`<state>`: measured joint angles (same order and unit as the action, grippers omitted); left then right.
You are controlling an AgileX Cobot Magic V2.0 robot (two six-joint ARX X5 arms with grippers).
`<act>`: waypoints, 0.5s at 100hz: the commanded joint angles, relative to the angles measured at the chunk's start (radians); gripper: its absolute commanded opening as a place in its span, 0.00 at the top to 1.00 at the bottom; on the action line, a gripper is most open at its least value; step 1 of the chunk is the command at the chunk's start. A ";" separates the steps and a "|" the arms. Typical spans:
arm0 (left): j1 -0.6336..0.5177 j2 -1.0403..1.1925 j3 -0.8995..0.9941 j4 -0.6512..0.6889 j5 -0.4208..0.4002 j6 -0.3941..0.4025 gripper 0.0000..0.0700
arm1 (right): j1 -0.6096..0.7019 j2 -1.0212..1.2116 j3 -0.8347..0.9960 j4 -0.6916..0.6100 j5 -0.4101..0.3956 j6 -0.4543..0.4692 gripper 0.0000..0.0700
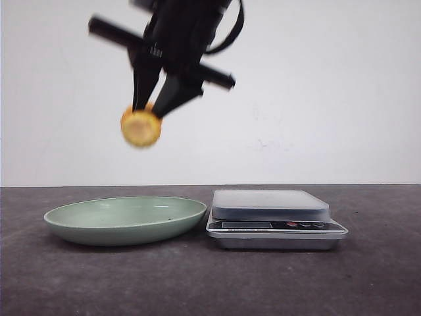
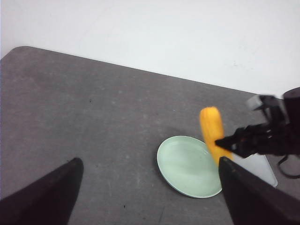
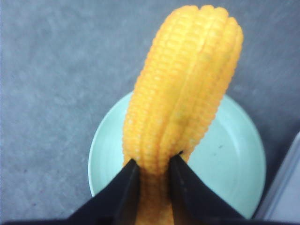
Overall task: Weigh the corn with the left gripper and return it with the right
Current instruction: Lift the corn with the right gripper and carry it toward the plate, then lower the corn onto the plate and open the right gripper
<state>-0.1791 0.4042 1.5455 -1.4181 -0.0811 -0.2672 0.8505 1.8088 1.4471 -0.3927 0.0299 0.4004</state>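
Observation:
The corn (image 1: 141, 128), a yellow-orange cob, hangs high in the air over the pale green plate (image 1: 79, 227). My right gripper (image 1: 150, 110) is shut on it from above. In the right wrist view the two black fingers pinch the corn (image 3: 187, 84) near one end, with the plate (image 3: 234, 154) below. My left gripper (image 2: 150, 190) is open and holds nothing. It looks down from farther off at the plate (image 2: 187, 166), the corn (image 2: 212, 129) and the right gripper (image 2: 225, 143). It is out of the front view.
A silver kitchen scale (image 1: 270, 204) stands just right of the plate, its platform bare. It shows partly at the edge in the wrist views (image 2: 257, 168) (image 3: 287, 187). The dark grey tabletop (image 1: 197, 283) ends at a white wall behind.

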 commanded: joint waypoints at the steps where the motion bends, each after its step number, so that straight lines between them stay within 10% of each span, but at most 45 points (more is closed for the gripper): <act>1: -0.002 0.000 0.016 -0.025 -0.001 -0.010 0.20 | 0.014 0.051 0.021 0.021 0.005 0.036 1.00; 39: -0.002 0.000 0.016 -0.026 0.000 -0.010 0.20 | 0.031 0.212 0.021 0.045 -0.004 0.092 0.99; 50: -0.002 0.000 0.016 -0.026 0.000 -0.011 0.20 | 0.037 0.218 0.021 0.059 -0.003 0.097 0.66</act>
<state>-0.1791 0.4042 1.5455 -1.4181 -0.0811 -0.2771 0.8711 2.0098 1.4471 -0.3584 0.0265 0.4789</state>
